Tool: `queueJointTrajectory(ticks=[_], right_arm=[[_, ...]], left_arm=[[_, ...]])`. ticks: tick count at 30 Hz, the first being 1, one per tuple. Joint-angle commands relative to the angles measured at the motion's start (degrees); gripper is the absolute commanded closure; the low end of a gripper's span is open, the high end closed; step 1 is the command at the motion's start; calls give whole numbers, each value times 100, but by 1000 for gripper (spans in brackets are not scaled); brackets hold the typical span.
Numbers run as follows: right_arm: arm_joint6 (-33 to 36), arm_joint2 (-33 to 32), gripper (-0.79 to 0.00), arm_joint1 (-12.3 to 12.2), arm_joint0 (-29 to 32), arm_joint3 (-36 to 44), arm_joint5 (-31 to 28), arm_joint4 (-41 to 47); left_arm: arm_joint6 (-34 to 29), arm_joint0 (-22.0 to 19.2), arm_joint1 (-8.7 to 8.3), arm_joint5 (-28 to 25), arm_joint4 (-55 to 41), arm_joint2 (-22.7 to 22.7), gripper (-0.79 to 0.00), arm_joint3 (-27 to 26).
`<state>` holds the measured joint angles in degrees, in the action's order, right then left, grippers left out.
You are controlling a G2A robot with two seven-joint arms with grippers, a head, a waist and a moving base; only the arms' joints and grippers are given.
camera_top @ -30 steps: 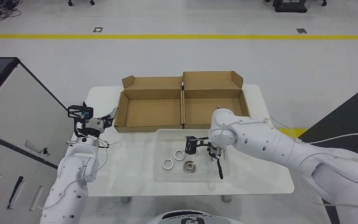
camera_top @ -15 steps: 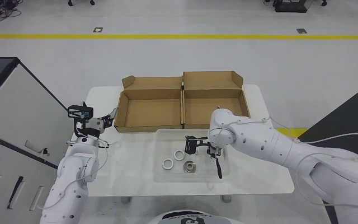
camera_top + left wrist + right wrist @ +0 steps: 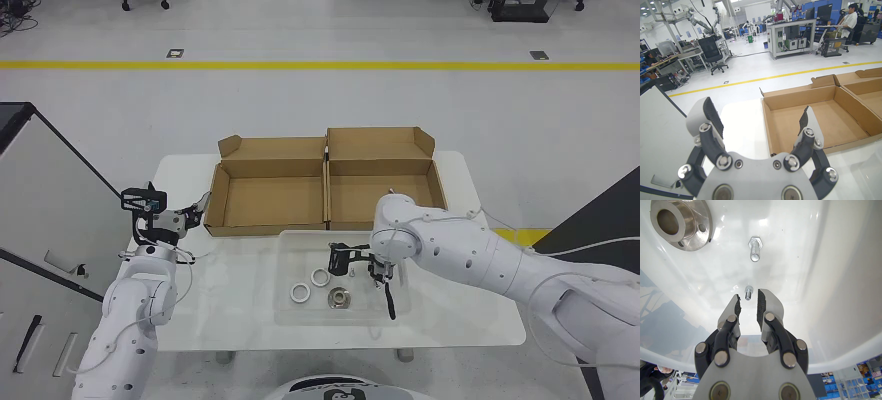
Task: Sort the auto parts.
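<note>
We judge sorting barely begun: white rings (image 3: 320, 277), flange (image 3: 680, 224), hex bolt (image 3: 755, 249) and small screw (image 3: 747, 293) all lie in the tray (image 3: 300, 250), and the left cardboard box (image 3: 810, 121) is empty. The right gripper (image 3: 748, 297) has its narrowly spread jaws straddling the screw near the tray's right edge. The left gripper (image 3: 757, 106) gapes wide and empty.

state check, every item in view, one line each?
left gripper: open, empty
right gripper: open, fingers either side of small bolt
small bolt: in tray, not clamped
hex bolt: in tray, loose
flange: in tray, bore up
white rings: flat in tray
left box: open, empty
right box: open
</note>
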<state>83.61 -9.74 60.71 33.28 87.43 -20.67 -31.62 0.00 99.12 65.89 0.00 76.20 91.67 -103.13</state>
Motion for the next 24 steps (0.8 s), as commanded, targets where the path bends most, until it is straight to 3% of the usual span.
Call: queueJointTrajectory(ticks=[1, 18, 20, 21, 24], right_arm=[[9, 0, -212, 6, 3, -9, 9, -20], [-25, 0, -197, 157, 55, -260, -24, -103], [-28, 0, -111, 173, 57, -287, -28, -97], [-23, 0, -25, 180, 58, -306, -23, -93], [-27, 0, 0, 197, 61, -339, -27, -57]], left_arm=[[0, 0, 0, 0, 0, 0, -785, 0], [0, 0, 0, 0, 0, 0, -785, 0], [0, 0, 0, 0, 0, 0, -785, 0], [0, 0, 0, 0, 0, 0, -785, 0], [0, 0, 0, 0, 0, 0, -785, 0]])
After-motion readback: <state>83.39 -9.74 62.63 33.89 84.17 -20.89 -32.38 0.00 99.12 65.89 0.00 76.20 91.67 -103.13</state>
